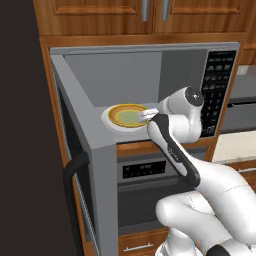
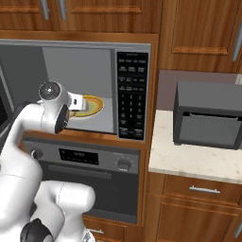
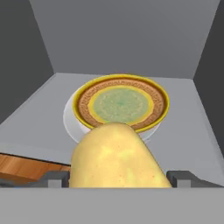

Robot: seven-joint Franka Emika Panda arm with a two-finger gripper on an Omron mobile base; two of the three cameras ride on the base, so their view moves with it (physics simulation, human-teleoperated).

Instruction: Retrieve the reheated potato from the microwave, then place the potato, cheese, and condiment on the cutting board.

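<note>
The gripper is gripping the potato between its wide-set fingers at the mouth of the open microwave. The potato is in front of the patterned yellow plate, which is resting on the white turntable.

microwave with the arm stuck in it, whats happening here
The white arm reaches into the open microwave, whose door hangs swung out to the left. In the hand view the potato sits between the gripper jaws, which stand wide on either side of it, close to the camera, so it looks gripped or about to be. Behind it a yellow patterned plate rests on the microwave floor with nothing on it. The potato seems on its way out.
</note>
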